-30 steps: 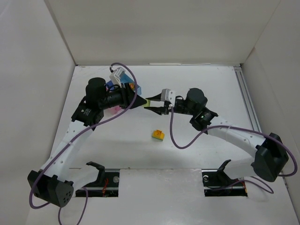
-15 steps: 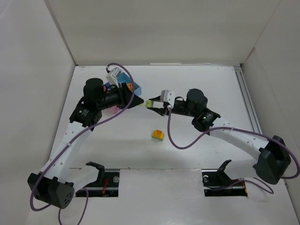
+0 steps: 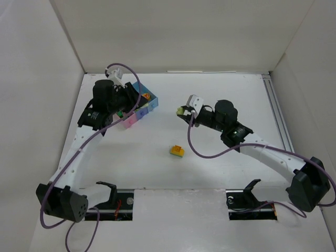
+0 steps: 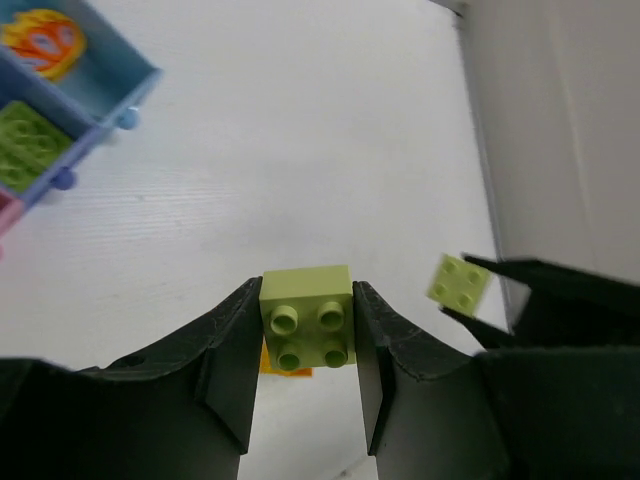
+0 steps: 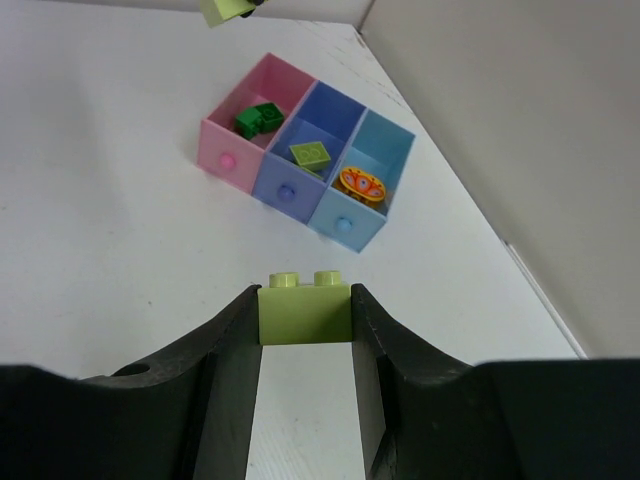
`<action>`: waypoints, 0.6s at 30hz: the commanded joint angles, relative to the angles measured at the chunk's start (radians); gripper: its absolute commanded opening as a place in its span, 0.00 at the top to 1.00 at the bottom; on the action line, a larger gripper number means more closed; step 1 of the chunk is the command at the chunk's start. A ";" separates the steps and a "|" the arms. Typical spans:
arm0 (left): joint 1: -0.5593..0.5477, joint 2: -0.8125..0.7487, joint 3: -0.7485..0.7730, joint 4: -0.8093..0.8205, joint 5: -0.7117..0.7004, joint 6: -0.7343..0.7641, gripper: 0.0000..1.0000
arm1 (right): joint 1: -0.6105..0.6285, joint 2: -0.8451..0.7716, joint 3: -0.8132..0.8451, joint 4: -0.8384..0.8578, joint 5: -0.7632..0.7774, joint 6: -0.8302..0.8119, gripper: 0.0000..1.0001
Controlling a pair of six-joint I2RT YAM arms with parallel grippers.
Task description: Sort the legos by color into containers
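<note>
The left end effector (image 4: pixel 307 296) is pinching a small lime-green plastic studded brick (image 4: pixel 307 322), with the studs facing its camera. It hangs near the row of little pink and blue plastic bins (image 5: pixel 226 150). The middle blue bin (image 5: pixel 284 186) already has a lime brick (image 5: pixel 310 154) lying in it, so I think this one goes there too. To do it well, bring the brick right over that bin. Go down low between the thin walls, then let go. That way it will not bounce into the pink bin, where the dark green bricks (image 5: pixel 257 119) are.

Further right, the right end effector (image 5: pixel 305 298) is pinching another lime-green brick (image 5: pixel 305 314) over the white worktop (image 3: pixel 220 89). It should hang back so the two arms do not bump. A small orange-yellow brick (image 3: pixel 177 151) lies alone on the worktop.
</note>
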 commanded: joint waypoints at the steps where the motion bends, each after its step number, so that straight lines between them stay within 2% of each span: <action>1: 0.006 0.082 0.083 -0.089 -0.306 -0.047 1.00 | -0.013 0.014 0.039 -0.004 0.122 0.050 1.00; 7: -0.003 0.275 0.174 -0.147 -0.580 -0.090 1.00 | -0.033 0.087 0.086 -0.032 0.160 0.099 1.00; 14: -0.003 0.537 0.421 -0.178 -0.693 -0.081 1.00 | -0.043 0.124 0.114 -0.041 0.205 0.119 1.00; 18: 0.015 0.679 0.573 -0.200 -0.693 -0.059 1.00 | -0.054 0.135 0.136 -0.060 0.271 0.119 1.00</action>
